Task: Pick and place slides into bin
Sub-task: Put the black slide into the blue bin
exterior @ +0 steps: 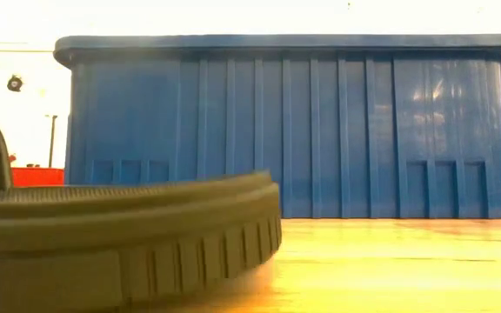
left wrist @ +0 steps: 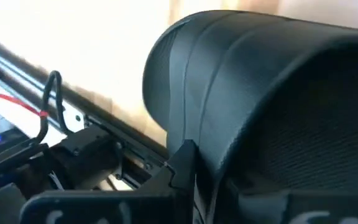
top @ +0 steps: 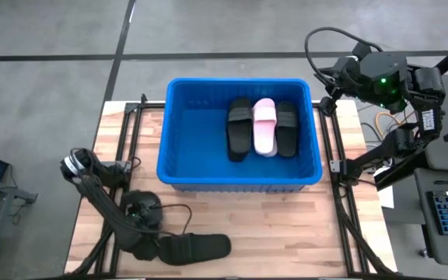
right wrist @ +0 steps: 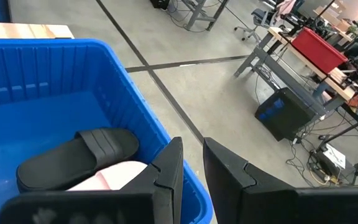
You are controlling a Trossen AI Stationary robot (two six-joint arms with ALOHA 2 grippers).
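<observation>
Three slides lie in the blue bin. One black slide lies sideways on the table, lower left, clamped at its end by the left hand; the bin is straight above.

The bin sits in the middle of the table, toward twelve o'clock. Three slides lie side by side inside it, over at its three o'clock half: one slide, then the middle slide, then the last slide. They touch each other. Another slide lies on the table at seven o'clock from the bin, well apart from it. My left gripper is at that slide's nine o'clock end. My right gripper is above the bin's rim, at two o'clock.
</observation>
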